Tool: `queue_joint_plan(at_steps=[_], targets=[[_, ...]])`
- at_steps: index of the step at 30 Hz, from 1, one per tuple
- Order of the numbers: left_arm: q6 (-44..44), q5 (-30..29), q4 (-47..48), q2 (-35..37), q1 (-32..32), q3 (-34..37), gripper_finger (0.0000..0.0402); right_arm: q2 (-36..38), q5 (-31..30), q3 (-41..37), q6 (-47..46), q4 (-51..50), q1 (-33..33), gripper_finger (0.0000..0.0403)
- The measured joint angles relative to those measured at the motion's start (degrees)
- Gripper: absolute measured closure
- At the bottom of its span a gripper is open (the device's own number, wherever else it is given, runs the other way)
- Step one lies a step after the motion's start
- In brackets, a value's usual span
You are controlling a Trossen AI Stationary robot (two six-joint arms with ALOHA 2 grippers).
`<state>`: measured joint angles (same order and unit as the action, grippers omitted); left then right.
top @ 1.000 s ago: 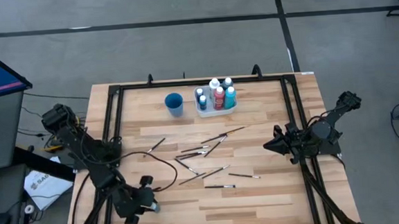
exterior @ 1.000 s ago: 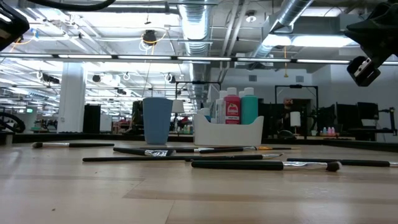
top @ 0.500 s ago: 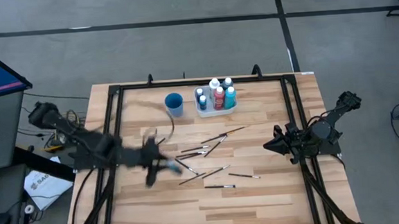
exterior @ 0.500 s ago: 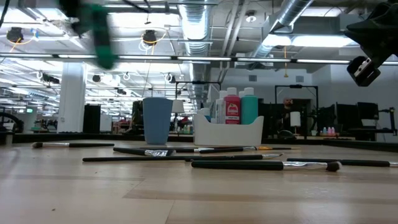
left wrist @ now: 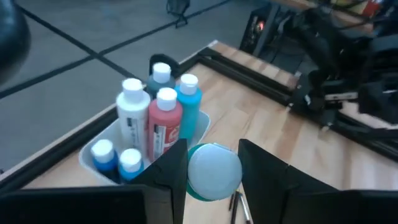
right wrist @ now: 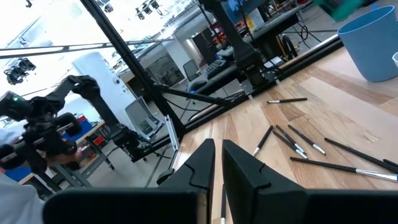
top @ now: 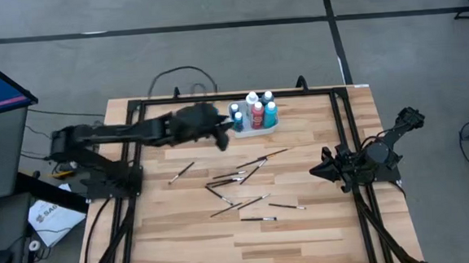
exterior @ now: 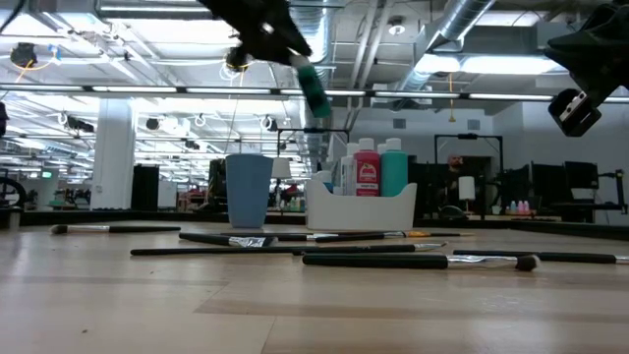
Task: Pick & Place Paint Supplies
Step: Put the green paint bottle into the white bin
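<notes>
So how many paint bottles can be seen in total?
7. Six in the white tray: white, red, teal, dark, two small blue. One teal bottle in the left tool. Others may be hidden.

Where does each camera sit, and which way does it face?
High: overhead, straight down on table and both arms.
Low: tabletop level, across paintbrushes to tray; arm parts overhead.
Left wrist: past its fingers gripping a teal bottle, toward the tray.
Right wrist: past shut fingers, toward the blue cup.
Shared: tray in high, low, left wrist.

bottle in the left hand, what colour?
Teal with a white cap; clearest in the left wrist view, gripped between the hand's fingers.
</notes>
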<state>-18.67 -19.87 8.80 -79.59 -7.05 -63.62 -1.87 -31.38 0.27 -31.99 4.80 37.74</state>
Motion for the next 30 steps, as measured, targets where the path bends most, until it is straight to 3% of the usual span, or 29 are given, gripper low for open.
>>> queue_joint_plan(at_steps=[6, 11, 30], targets=[[2.42, 0.09, 0.04, -11.37, -1.29, -7.09, 0.0291, 0.0, 0.0, 0.0, 0.0, 0.0, -0.02, 0.038], [3.82, -5.18, 0.21, -17.62, -1.4, -9.46, 0.029, 0.02, 0.0, 0.0, 0.01, 0.0, 0.0, 0.0379], [3.88, -8.63, -0.39, -26.34, -2.79, -9.68, 0.029, 0.01, 0.0, 0.0, -0.01, 0.0, -0.01, 0.038]])
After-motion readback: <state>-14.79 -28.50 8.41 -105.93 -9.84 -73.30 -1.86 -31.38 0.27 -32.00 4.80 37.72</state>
